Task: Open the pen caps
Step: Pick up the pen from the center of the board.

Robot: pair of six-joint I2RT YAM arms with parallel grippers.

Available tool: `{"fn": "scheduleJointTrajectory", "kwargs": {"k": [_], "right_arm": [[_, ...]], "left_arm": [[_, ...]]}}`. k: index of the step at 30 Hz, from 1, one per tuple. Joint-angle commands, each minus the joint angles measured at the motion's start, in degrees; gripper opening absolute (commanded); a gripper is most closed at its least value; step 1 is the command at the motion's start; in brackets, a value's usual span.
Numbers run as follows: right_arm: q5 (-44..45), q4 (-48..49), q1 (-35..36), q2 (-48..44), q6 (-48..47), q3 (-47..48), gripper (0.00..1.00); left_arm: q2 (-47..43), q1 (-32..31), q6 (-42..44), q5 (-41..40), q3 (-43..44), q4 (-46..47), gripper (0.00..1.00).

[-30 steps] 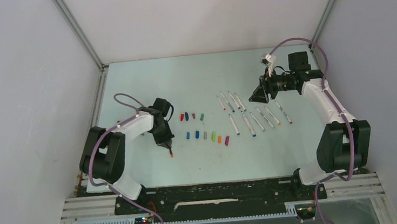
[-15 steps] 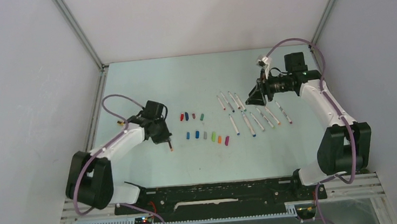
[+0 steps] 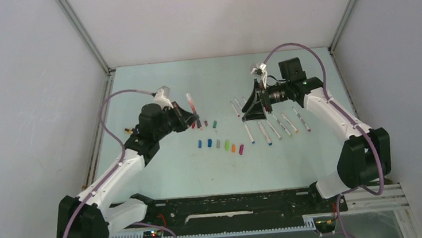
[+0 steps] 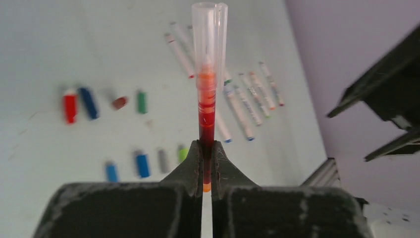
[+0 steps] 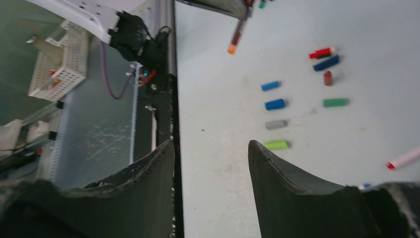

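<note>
My left gripper (image 4: 207, 148) pinches tight on a thin red pen (image 4: 207, 114) with a see-through cap (image 4: 209, 29) on top, held up in the air. My right gripper (image 5: 210, 146) is spread apart and holds nothing. Stubby coloured pen caps (image 5: 275, 104) lie in rows on the smooth table (image 3: 202, 171), near thin white pens (image 3: 273, 126)

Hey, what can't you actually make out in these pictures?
- Left wrist view: loose pen caps are blurred.
- Top view: far pens are partly hidden under the right end effector; the held pen is too small for detail.
- Right wrist view: pens are cut off at the right edge; only one red tip shows.
</note>
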Motion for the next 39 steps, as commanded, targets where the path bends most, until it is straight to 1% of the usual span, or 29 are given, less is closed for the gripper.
{"fn": "scheduleJointTrajectory", "kwargs": {"k": [1, 5, 10, 14, 21, 22, 24, 26, 28, 35, 38, 39], "right_arm": [[-7.4, 7.6, 1.9, -0.8, 10.2, 0.2, 0.59], [-8.4, 14.3, 2.1, -0.2, 20.0, 0.2, 0.59], [-8.5, 15.8, 1.8, 0.8, 22.6, 0.1, 0.6], [-8.6, 16.9, 1.2, 1.1, 25.1, 0.1, 0.61], [-9.0, 18.8, 0.9, 1.7, 28.2, 0.1, 0.61], [-9.2, 20.2, 0.9, 1.8, 29.5, -0.2, 0.6], [-9.8, 28.6, 0.7, 1.7, 35.8, -2.7, 0.59], [-10.1, 32.7, 0.6, 1.7, 40.1, -4.5, 0.57], [-10.3, 35.2, 0.6, 2.1, 41.9, -4.6, 0.55], [-10.6, 36.2, 0.7, 2.3, 43.7, -4.6, 0.47], [-10.7, 36.6, 0.7, 2.4, 44.2, -4.7, 0.39], [-10.7, 36.7, 0.7, 2.4, 44.3, -4.7, 0.35]], "left_arm": [[4.0, -4.6, -0.7, 7.3, 6.2, 15.5, 0.0], [8.7, -9.0, -0.2, 7.3, 12.8, 18.7, 0.0], [13.4, -11.9, -0.1, 7.3, 18.4, 21.0, 0.0], [15.7, -13.6, -0.7, 7.6, 19.7, 23.1, 0.0], [16.9, -15.6, -1.6, 7.3, 20.1, 25.2, 0.0], [17.1, -15.7, -1.6, 7.5, 20.4, 25.3, 0.0], [17.5, -15.9, -1.5, 7.8, 20.9, 25.2, 0.0], [17.8, -16.2, -1.5, 8.1, 21.2, 25.3, 0.0], [18.0, -16.4, -1.4, 8.3, 21.4, 25.3, 0.0], [19.3, -17.3, -1.7, 8.5, 22.3, 25.7, 0.0], [19.8, -17.6, -1.7, 8.8, 22.8, 25.8, 0.0], [19.9, -17.6, -1.7, 8.8, 22.9, 25.8, 0.0]]}}
